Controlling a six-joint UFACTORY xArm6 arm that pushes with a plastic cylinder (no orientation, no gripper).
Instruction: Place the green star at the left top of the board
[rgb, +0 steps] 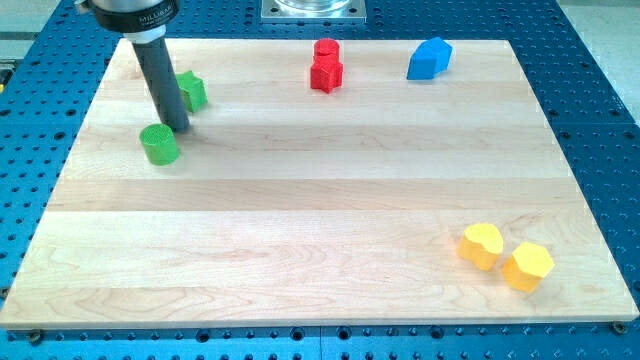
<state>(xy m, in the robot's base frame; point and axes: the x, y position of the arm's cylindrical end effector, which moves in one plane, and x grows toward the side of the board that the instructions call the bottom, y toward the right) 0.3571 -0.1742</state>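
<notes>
The green star (192, 91) lies near the board's top left, partly hidden behind my rod. My tip (179, 129) rests on the board just below the star and just to the upper right of a green cylinder (159, 145). The rod comes down from the view's top left and covers the star's left side. Whether the tip touches the star or the cylinder I cannot tell.
The wooden board (300, 220) lies on a blue perforated table. Two red blocks stand together at top centre, one (326, 50) behind the other (326, 75). Two blue blocks sit together top right. A yellow heart (481, 245) and a yellow hexagon (527, 266) sit bottom right.
</notes>
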